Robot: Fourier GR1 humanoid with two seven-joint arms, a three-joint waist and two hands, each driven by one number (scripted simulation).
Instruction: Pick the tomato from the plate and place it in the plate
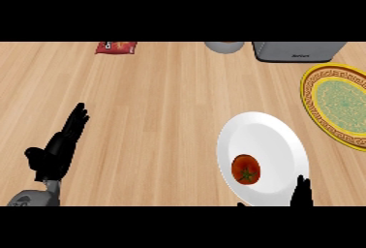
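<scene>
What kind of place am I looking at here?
Most likely a kitchen counter: a wooden top holding a white plate with a tomato, a yellow patterned plate and a grey appliance.

Tomato (246, 169): red, round, green stem scar facing up; it sits on the lower half of the white plate, just up and left of my right hand (301, 193).
White plate (263, 127): plain, tilted up, held at its lower right edge by my right hand.
Yellow plate (314, 112): ornate rim, pale green centre, farther ahead and right, beside the white plate, apart.
</scene>
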